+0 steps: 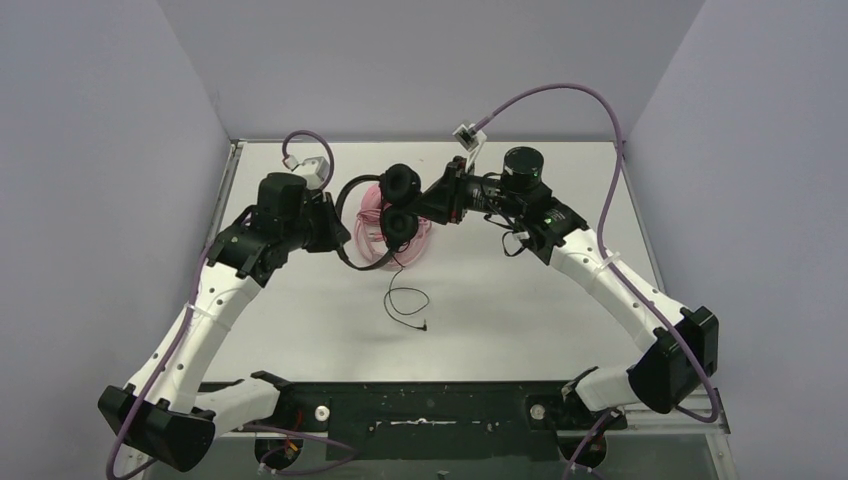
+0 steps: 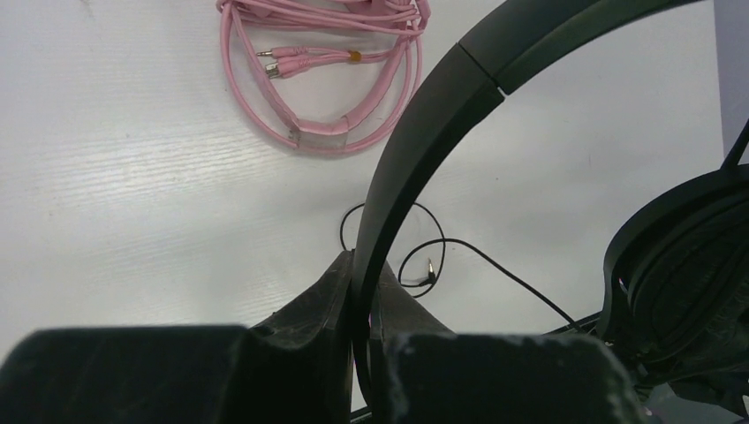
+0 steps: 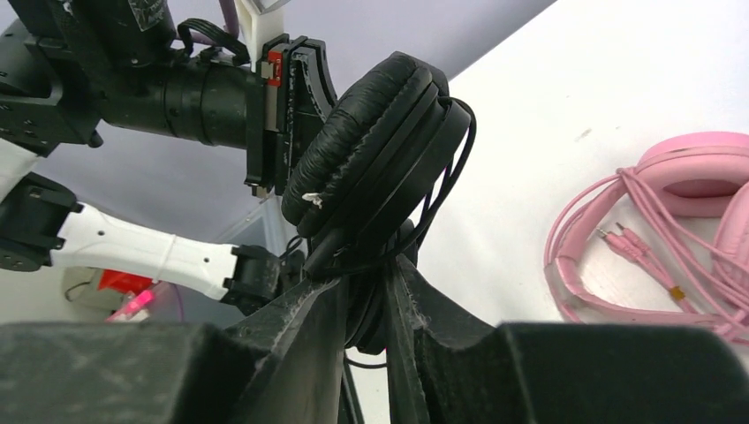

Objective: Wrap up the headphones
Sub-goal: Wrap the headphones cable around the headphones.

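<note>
White table (image 1: 520, 300) bears the pink headset (image 1: 368, 222), its cable already coiled. Above it hangs the black headset (image 1: 400, 183): the left gripper (image 2: 362, 300) clenches the headband and the right gripper (image 3: 366, 291) is part open beside the ear cups. Winding the trailing thin cord (image 1: 389, 300) comes next, I reckon. The overhead view shows both arms.

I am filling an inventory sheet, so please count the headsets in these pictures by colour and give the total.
pink headset: 1
black headset: 1
Total: 2
</note>
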